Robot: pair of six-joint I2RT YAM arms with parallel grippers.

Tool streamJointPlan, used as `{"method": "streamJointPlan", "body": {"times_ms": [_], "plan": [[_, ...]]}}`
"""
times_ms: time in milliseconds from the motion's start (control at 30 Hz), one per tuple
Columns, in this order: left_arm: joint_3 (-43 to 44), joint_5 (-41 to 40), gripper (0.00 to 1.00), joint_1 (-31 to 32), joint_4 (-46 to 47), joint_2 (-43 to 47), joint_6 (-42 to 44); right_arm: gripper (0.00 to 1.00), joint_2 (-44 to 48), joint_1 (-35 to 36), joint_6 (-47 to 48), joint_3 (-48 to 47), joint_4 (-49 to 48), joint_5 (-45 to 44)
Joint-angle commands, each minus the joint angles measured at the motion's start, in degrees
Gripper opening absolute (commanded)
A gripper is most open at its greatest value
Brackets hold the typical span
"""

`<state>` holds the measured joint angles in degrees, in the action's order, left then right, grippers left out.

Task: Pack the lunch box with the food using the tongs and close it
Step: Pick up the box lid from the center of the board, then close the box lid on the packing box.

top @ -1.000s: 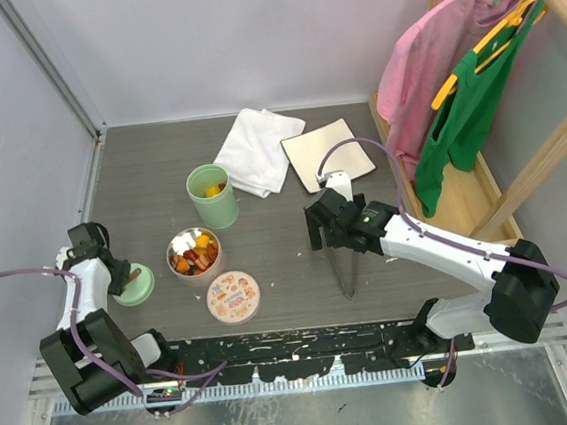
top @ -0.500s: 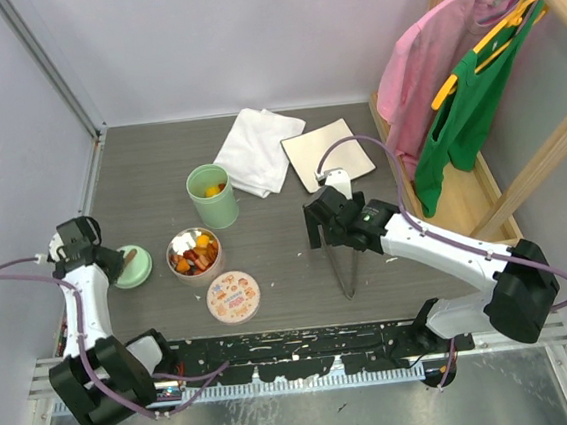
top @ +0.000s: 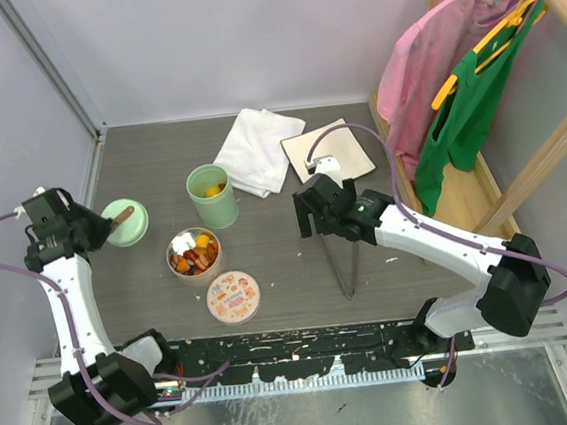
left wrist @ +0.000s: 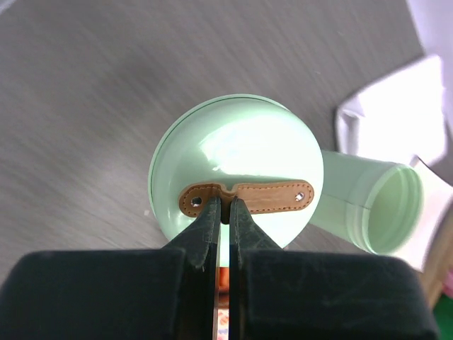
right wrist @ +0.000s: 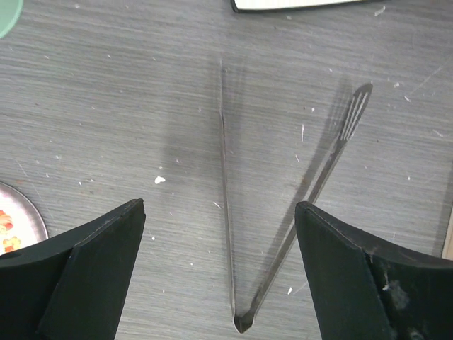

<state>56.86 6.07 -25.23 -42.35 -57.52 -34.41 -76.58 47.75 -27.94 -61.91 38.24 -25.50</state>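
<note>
Left wrist view: my left gripper (left wrist: 225, 207) pinches the mint-green lid (left wrist: 241, 142) by its leather strap (left wrist: 272, 198); my right gripper (right wrist: 221, 234) hangs wide-open over the tongs (right wrist: 224, 156) lying on the table (right wrist: 106, 106). Packing has begun; next I must put the lid on the green container.

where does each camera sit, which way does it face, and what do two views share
Top external: high behind the arm bases, looking down on the table; both arms show, left gripper shut on the lid, right gripper open above the tongs.
Left wrist: on the left arm, looking along its shut fingers at the lid's brown strap.
Right wrist: on the right arm, looking down between its open fingers at the tongs.
Shared: top and left wrist both show the lid; top and right wrist both show the tongs.
</note>
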Motion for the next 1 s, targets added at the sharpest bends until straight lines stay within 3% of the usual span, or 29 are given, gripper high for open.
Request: {"method": "streamJointPlan", "body": {"times_ms": [0,100,400,833,967], "plan": [[7.54,14.93,0.00,-0.23,-1.55,-3.60,5.28,0.92,-0.98,-0.26,1.98,-4.42,-4.72,-0.93],[11.83,19.79,0.00,1.36,-2.33,-6.67,6.59,0.92,-1.92,-0.86,2.31,-5.58,-6.85,1.45],[26.17,18.73,0.00,13.87,-6.78,-18.96,9.23,0.92,-3.36,-2.22,2.72,-6.93,-9.48,3.60],[43.65,11.48,0.00,26.82,-15.38,-34.02,13.95,0.92,-1.70,-4.13,2.18,-5.60,-11.09,5.21],[43.93,9.19,0.00,29.37,-15.79,-36.14,13.90,0.92,-2.15,-4.34,1.49,-6.34,-11.33,6.91]]}}
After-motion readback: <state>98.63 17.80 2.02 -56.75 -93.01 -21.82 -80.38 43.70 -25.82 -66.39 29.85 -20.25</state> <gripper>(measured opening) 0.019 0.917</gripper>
